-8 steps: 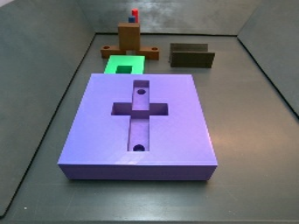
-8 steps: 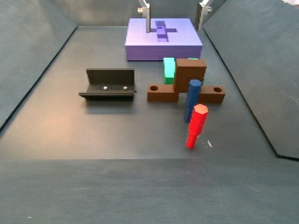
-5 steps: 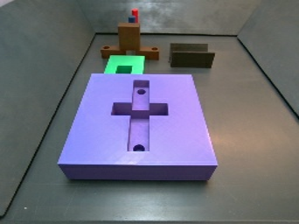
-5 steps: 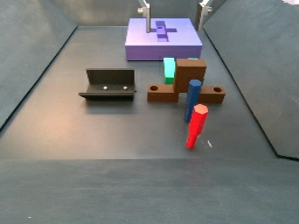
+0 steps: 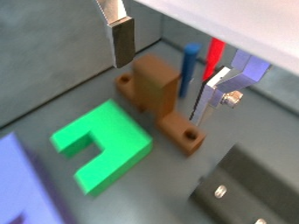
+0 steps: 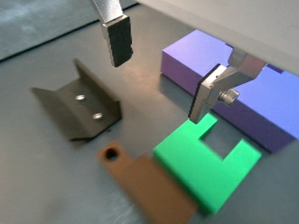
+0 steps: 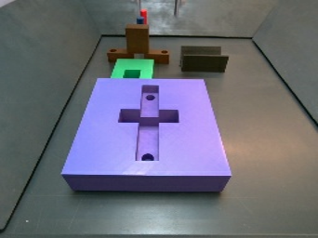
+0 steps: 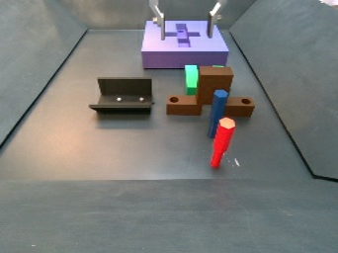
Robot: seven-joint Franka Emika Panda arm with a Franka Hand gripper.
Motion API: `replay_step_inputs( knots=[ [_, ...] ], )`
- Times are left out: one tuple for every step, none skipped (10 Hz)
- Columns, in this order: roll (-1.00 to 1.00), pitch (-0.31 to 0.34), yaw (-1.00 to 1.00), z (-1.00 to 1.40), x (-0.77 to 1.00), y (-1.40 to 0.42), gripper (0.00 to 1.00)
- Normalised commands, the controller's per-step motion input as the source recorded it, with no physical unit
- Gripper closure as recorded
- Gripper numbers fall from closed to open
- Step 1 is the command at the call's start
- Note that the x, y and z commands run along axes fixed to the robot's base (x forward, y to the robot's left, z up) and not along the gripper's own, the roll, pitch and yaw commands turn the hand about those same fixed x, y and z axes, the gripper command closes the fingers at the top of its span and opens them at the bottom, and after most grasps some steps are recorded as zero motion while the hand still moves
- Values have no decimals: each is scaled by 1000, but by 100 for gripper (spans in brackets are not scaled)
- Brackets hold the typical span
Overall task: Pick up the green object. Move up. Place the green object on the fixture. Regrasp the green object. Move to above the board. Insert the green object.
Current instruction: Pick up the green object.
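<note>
Green object (image 6: 208,164) sits flat on the floor between the board (image 6: 233,87) and the brown piece (image 5: 158,83), while the gripper (image 6: 163,70) has dropped lower than a moment ago, jaws spread, empty, so looks like the pickup's starting.

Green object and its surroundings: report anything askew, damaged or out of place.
Nothing stands out. The green object lies flat on the floor between the board and the brown piece, intact. The gripper hangs open above, holding nothing.

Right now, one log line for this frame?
phase: pre-grasp | gripper: open, empty, high over floor | green object: flat on floor, between board and brown post piece | fixture: empty
</note>
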Motion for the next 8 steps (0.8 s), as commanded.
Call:
replay_step_inputs(
  knots=[
    [-50,-210,269,-680,-17,-634,0],
    [-23,-247,197,-674,-80,-643,0],
    [-9,-271,137,-640,-149,-569,0],
    [0,-330,40,-580,-111,-449,0],
    [77,-326,0,-523,-17,-380,0],
    [120,-250,-11,-437,0,-263,0],
    [159,-123,-157,-354,97,-243,0],
    [124,-101,-151,-329,17,-251,0]
  ],
)
